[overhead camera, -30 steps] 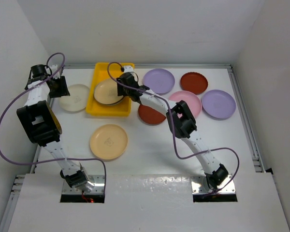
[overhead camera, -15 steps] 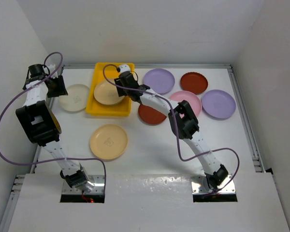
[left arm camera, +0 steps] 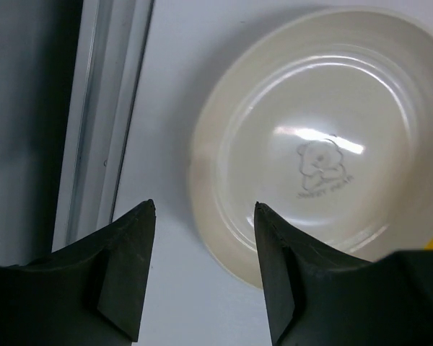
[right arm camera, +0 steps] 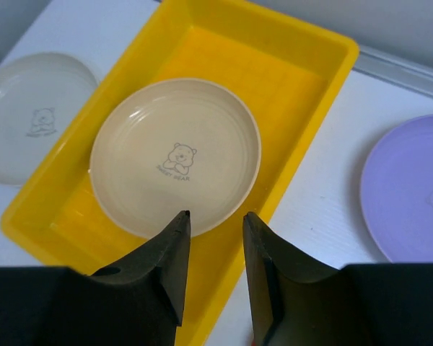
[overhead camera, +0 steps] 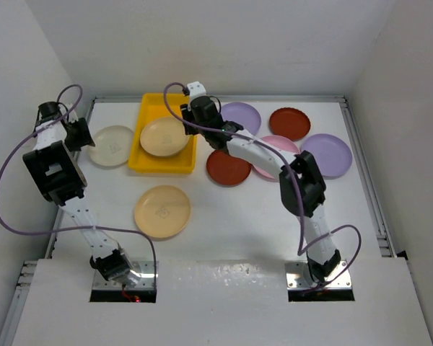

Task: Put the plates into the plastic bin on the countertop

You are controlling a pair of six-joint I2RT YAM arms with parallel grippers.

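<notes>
yellow bin (overhead camera: 159, 166), on the countertop (overhead camera: 231, 231): holds one tan plate (overhead camera: 164, 137), lying flat. right gripper (right arm camera: 216, 216): empty, fingers narrowly parted, hovers over the bin's edge. left gripper (left arm camera: 204, 209): empty, spread wide astride the edge of the cream plate (left arm camera: 325, 144) beside the bin, probably to pinch that rim.

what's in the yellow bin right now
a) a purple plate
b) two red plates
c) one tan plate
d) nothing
c: a single tan plate lies flat on the floor of the yellow bin, and nothing else is in it.
</notes>
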